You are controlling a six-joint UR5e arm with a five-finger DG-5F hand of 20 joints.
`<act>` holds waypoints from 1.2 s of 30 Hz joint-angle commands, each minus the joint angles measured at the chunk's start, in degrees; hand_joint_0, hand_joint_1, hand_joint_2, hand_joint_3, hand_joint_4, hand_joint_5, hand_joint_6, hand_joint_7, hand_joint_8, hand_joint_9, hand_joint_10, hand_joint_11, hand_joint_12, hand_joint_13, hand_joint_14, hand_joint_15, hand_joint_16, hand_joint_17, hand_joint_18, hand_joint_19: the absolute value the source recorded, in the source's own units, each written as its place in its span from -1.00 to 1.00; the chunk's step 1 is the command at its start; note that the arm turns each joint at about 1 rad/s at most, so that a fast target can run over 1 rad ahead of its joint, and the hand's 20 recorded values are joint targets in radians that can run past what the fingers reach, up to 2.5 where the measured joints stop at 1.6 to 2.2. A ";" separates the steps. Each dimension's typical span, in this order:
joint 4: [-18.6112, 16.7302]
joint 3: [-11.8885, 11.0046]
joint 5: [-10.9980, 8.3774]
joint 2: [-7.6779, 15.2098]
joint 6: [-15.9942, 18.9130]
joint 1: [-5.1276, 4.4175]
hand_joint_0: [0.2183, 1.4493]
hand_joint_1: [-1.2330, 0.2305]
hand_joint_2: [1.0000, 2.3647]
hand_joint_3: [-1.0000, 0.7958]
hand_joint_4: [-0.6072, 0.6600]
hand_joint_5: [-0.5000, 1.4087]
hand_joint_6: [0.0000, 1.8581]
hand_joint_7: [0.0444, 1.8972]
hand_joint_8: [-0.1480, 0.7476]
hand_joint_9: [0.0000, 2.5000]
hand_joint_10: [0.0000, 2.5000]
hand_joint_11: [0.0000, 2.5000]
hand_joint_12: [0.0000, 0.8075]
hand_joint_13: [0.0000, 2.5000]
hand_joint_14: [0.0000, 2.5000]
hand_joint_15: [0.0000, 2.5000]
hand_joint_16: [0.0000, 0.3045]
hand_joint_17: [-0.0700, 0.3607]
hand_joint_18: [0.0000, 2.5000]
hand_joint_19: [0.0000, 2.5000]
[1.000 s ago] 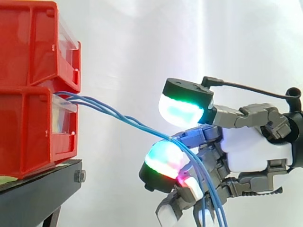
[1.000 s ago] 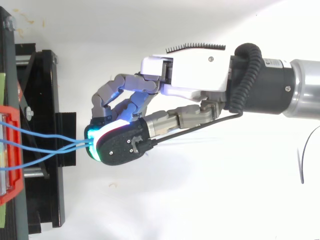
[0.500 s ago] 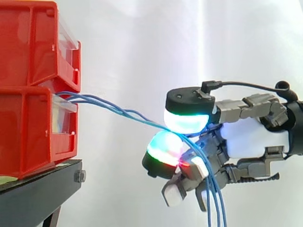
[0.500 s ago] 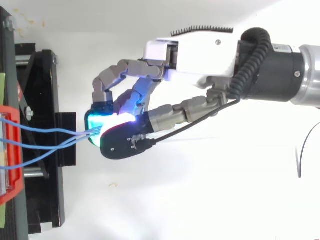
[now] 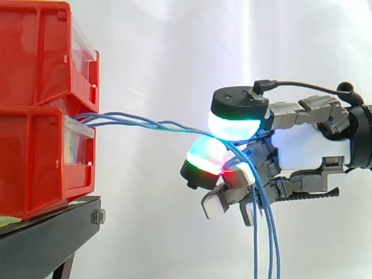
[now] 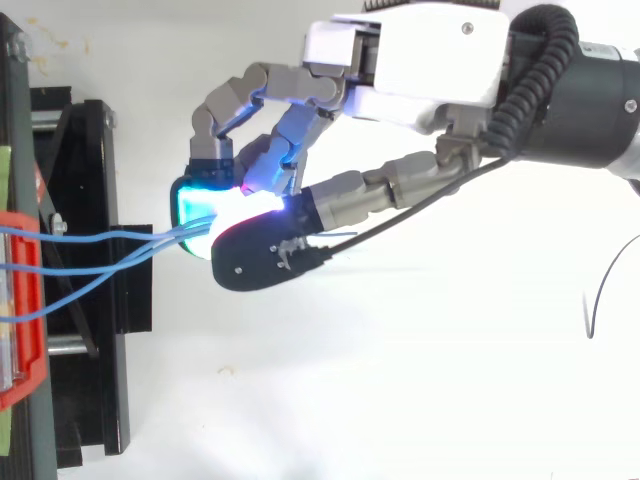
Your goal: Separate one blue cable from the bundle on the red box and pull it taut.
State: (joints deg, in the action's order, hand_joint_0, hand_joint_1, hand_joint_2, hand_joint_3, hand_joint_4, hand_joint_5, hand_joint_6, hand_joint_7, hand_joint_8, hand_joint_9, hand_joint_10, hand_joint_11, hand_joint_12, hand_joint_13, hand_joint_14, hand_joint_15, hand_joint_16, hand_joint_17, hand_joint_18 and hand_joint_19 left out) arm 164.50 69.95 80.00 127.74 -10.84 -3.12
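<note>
Blue cables (image 5: 125, 119) are pinched by the curled hand (image 5: 308, 157) — hanging ends are seen lower right from the side, their spread at the red bin (image 6: 22, 370) from above.

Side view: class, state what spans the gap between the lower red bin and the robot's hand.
The blue cables span it in mid-air, from the lower red bin to the hand pinching them; nothing else lies there. The top view agrees.

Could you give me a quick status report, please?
Hand shut on blue cables, several pinched together, none singled out. Cables run from lower red bin, slightly wavy, ends hanging below hand. No obstruction seen.
</note>
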 commanded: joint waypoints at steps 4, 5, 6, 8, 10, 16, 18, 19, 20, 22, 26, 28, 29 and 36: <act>1.78 0.01 0.07 -0.56 -0.50 0.05 -0.26 -0.56 -0.98 -0.14 0.27 -0.66 -0.09 -0.01 0.09 -0.26 -0.98 -0.23 -0.07 -0.38 -0.99 -0.58 -0.68 -0.17 -0.34 -0.46; 1.96 0.01 0.16 -0.56 -0.50 0.05 -0.26 -0.56 -0.98 -0.16 0.27 -0.67 -0.09 -0.02 0.08 -0.26 -0.98 -0.23 -0.07 -0.38 -0.99 -0.58 -0.68 -0.17 -0.34 -0.46; 2.22 -0.08 0.16 -0.48 -0.50 0.05 -0.25 -0.56 -0.98 -0.18 0.27 -0.67 -0.08 -0.03 0.09 -0.26 -0.98 -0.22 -0.07 -0.38 -0.99 -0.59 -0.68 -0.17 -0.34 -0.46; 2.31 -0.08 0.16 -0.56 -0.50 0.05 -0.24 -0.57 -0.98 -0.22 0.28 -0.67 -0.08 -0.05 0.08 -0.27 -0.98 -0.23 -0.07 -0.38 -0.99 -0.59 -0.69 -0.17 -0.34 -0.46; 2.31 -0.08 0.16 -0.48 -0.50 0.05 -0.25 -0.58 -0.98 -0.26 0.30 -0.67 -0.08 -0.06 0.08 -0.26 -0.98 -0.23 -0.07 -0.38 -0.99 -0.59 -0.69 -0.18 -0.33 -0.46; 2.75 -0.08 0.07 -0.56 -0.23 -0.31 -0.36 -0.36 -0.99 -0.33 0.29 -0.65 -0.09 0.03 0.12 -0.21 -0.98 -0.25 -0.06 -0.35 -0.99 -0.58 -0.69 -0.18 -0.32 -0.43; 3.02 0.01 0.07 -0.56 -0.23 -0.48 -0.39 -0.22 -0.99 -0.32 0.29 -0.64 -0.10 0.03 0.14 -0.20 -0.98 -0.26 -0.05 -0.35 -0.99 -0.57 -0.68 -0.17 -0.32 -0.43; 3.10 0.01 0.07 -0.56 -0.15 -0.48 -0.41 -0.18 -0.99 -0.33 0.29 -0.64 -0.10 0.04 0.13 -0.19 -0.99 -0.27 -0.04 -0.34 -0.99 -0.57 -0.68 -0.17 -0.32 -0.43; 3.19 -0.08 -0.02 -0.56 0.12 -0.57 -0.42 -0.15 -0.99 -0.35 0.28 -0.64 -0.11 0.04 0.14 -0.19 -0.98 -0.27 -0.03 -0.34 -0.99 -0.57 -0.68 -0.16 -0.32 -0.42; 3.19 -0.08 0.07 -0.56 0.21 -0.57 -0.45 -0.08 -0.99 -0.38 0.27 -0.63 -0.13 0.07 0.16 -0.18 -0.98 -0.27 -0.03 -0.34 -0.99 -0.57 -0.67 -0.14 -0.31 -0.42; 3.19 0.01 0.07 -0.56 0.21 -0.57 -0.43 -0.06 -0.99 -0.36 0.26 -0.63 -0.14 0.08 0.17 -0.17 -0.98 -0.27 -0.02 -0.34 -0.99 -0.57 -0.67 -0.15 -0.32 -0.41; 3.19 0.01 0.07 -0.56 0.21 -0.57 -0.38 -0.16 -0.98 -0.27 0.24 -0.63 -0.14 0.09 0.15 -0.17 -0.98 -0.27 -0.03 -0.33 -0.99 -0.57 -0.67 -0.16 -0.32 -0.41; 3.28 0.01 0.07 -0.56 0.21 -0.57 -0.38 -0.19 -0.98 -0.22 0.23 -0.63 -0.14 0.09 0.15 -0.17 -0.98 -0.25 -0.03 -0.33 -0.99 -0.57 -0.68 -0.16 -0.31 -0.41; 3.98 -0.08 0.07 -0.56 0.38 -0.57 -0.34 -0.37 -0.98 0.03 0.15 -0.65 -0.07 0.04 0.19 -0.18 -0.99 -0.20 0.03 -0.30 -0.99 -0.56 -0.65 -0.12 -0.24 -0.45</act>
State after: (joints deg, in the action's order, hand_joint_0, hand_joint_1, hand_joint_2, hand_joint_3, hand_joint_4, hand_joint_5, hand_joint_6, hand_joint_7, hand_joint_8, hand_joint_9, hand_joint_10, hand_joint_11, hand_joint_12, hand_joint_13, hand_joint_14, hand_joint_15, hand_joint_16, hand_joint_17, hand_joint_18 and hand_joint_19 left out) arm 168.19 69.90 80.07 127.18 -10.59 -3.69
